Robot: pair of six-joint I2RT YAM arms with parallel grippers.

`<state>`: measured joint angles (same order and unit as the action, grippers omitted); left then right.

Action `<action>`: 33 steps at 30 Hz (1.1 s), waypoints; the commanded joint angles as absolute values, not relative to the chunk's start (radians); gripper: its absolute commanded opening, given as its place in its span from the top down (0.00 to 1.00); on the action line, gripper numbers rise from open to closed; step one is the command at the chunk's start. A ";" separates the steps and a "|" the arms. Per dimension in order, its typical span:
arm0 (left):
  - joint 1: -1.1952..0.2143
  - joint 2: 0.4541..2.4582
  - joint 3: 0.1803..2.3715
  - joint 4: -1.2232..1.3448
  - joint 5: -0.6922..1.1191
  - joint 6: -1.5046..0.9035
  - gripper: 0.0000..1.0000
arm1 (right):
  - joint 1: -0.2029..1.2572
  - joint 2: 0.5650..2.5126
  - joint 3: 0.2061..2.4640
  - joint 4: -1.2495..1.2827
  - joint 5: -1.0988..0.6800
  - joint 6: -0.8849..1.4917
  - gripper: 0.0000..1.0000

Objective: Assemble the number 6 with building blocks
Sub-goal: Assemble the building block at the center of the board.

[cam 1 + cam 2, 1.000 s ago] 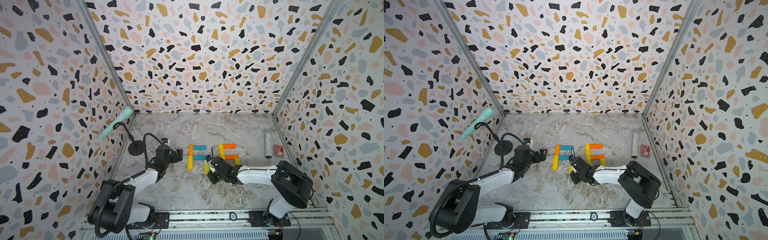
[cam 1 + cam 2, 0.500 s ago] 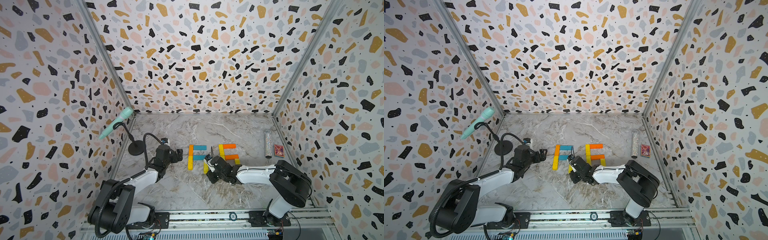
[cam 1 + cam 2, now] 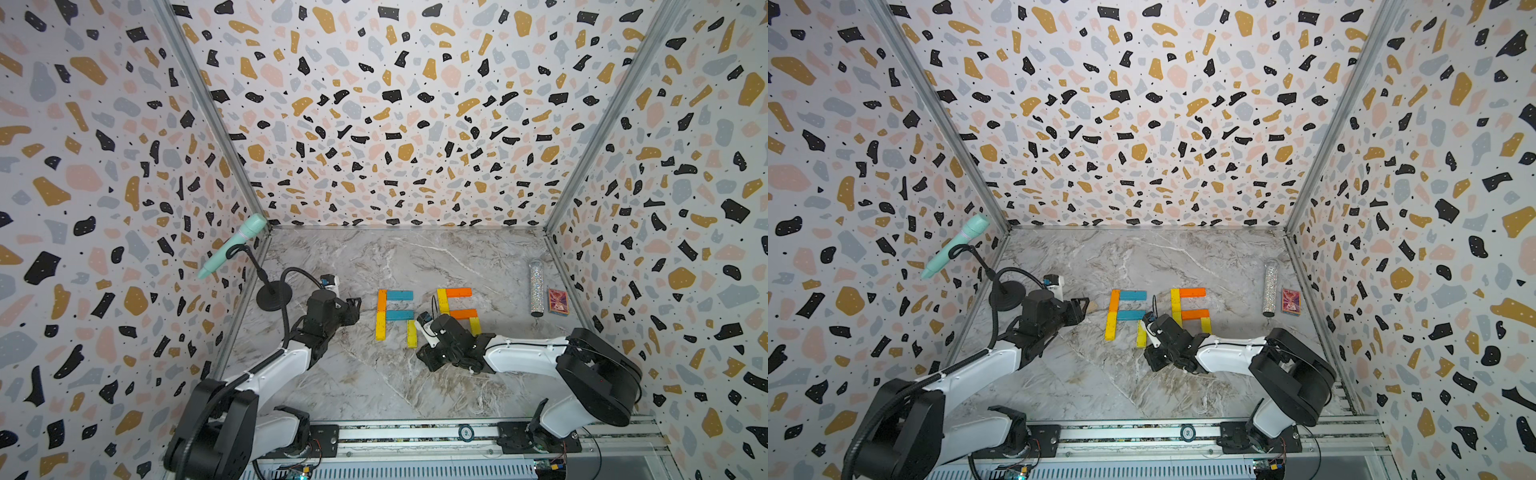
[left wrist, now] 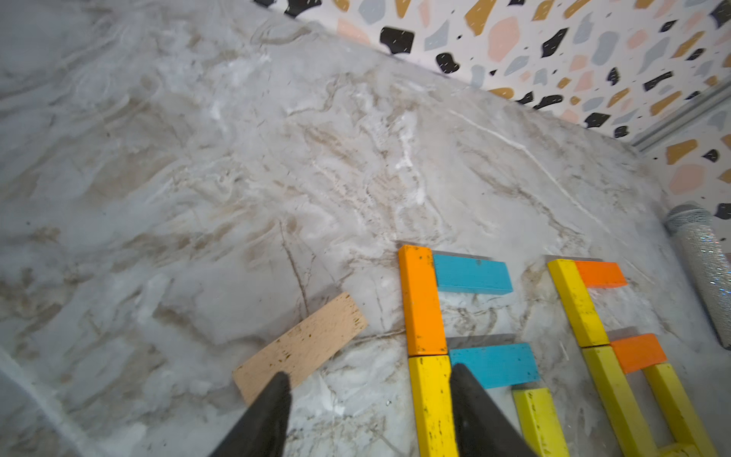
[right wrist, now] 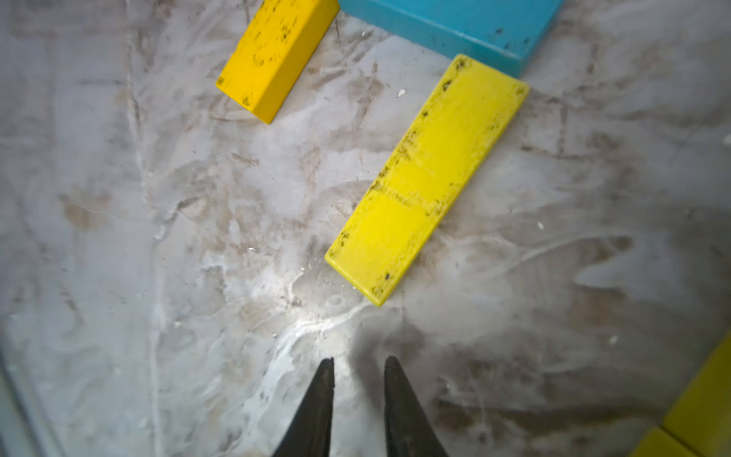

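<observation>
Hovering empty: left claw [image 4: 368,372] apart by pale plank [image 4: 304,340], right claw [image 5: 359,359] narrowly apart near yellow plank [image 5: 427,178].

Building blocks [image 4: 421,300] are scuffed painted wood; tabletop [image 4: 197,158] is smooth marbled.

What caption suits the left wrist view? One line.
Left gripper open near a pale wooden block, beside two part-built figures of coloured blocks.

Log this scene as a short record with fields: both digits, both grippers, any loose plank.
left digit: orange, yellow, teal planks; loop's bottom side missing
right digit: yellow and orange planks; lower end behind right arm in top views
left gripper: fingers apart, empty
right gripper: fingers narrowly apart, empty, facing a yellow plank
loose plank: pale wood, flat on table near left gripper
</observation>
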<state>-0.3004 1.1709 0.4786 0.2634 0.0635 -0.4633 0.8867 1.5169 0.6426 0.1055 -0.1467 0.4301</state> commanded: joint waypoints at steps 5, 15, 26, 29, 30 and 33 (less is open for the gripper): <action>-0.405 1.039 0.363 0.263 0.153 -0.663 1.00 | 0.809 1.494 0.700 0.083 -0.162 0.516 0.88; -0.606 0.965 0.246 0.258 0.041 -0.833 1.00 | 0.775 1.592 0.750 0.100 -0.164 0.481 0.91; -0.623 1.031 0.296 0.211 0.033 -0.789 0.98 | 0.773 1.664 0.777 0.131 -0.169 0.451 0.91; -0.623 1.029 0.309 0.177 0.019 -0.773 0.89 | 0.769 1.680 0.785 0.138 -0.166 0.451 0.91; -0.623 1.028 0.310 0.172 0.018 -0.770 0.86 | 0.769 1.685 0.785 0.141 -0.167 0.453 0.91; -0.623 1.027 0.308 0.170 0.009 -0.765 0.77 | 0.766 1.694 0.787 0.143 -0.168 0.454 0.91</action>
<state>-0.6186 1.0298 0.2794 0.1806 0.0319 -0.7887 0.7715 1.6844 0.7601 0.1371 -0.1684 0.4644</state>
